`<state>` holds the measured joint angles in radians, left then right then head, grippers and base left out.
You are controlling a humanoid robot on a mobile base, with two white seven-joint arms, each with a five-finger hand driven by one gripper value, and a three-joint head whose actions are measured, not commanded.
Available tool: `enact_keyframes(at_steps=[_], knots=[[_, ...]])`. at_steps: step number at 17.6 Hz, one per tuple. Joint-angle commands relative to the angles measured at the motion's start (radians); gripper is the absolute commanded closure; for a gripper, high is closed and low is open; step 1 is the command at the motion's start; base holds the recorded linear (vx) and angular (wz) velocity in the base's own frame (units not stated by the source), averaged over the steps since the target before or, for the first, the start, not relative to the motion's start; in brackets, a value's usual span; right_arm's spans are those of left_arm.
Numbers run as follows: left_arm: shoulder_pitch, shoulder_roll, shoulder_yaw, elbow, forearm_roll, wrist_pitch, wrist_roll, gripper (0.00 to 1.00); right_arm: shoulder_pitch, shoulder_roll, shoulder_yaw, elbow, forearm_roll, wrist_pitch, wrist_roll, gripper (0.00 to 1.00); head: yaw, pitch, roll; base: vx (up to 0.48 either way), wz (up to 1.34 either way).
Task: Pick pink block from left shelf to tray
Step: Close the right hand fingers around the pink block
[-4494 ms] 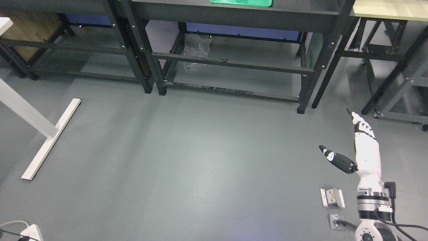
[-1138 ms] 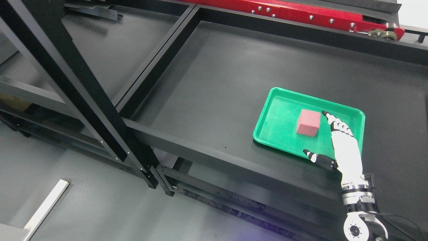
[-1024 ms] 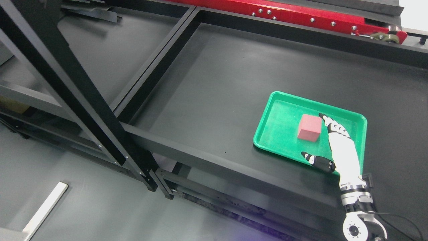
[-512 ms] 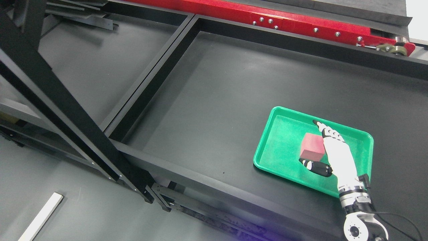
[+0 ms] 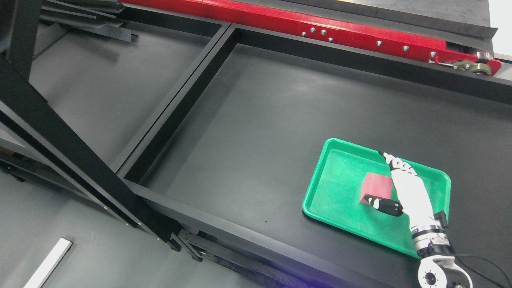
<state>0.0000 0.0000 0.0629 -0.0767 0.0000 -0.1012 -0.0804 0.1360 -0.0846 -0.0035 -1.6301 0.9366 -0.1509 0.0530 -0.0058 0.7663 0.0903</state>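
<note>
The right hand (image 5: 406, 192) comes up from the lower right corner, its long white fingers (image 5: 394, 162) stretched flat along the right side of the pink block (image 5: 375, 186) and the black thumb (image 5: 386, 205) tucked against the block's near edge. The hand brackets the block on two sides; I can't tell whether it truly grips it. The block sits inside the green tray (image 5: 334, 192), near its middle. The tray rests on the dark shelf (image 5: 260, 120), with a red beam (image 5: 280, 20) running along the back.
</note>
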Motion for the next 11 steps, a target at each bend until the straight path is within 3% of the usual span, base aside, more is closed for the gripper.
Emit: enact_keyframes(at_steps=[1,11], knots=[[0.009,0.017,0.0,0.0,-0.002,0.0,0.001,0.0,0.007,-0.063,0.027,0.038,-0.001,0.002,0.001,0.0,0.0,0.0,0.0,0.025,0.0],[0.009,0.017,0.0,0.0,-0.002,0.0,0.001,0.0,-0.064,-0.069,0.099,0.151,0.001,0.01,0.021,0.0,0.0,0.0,0.0,0.003,0.0]])
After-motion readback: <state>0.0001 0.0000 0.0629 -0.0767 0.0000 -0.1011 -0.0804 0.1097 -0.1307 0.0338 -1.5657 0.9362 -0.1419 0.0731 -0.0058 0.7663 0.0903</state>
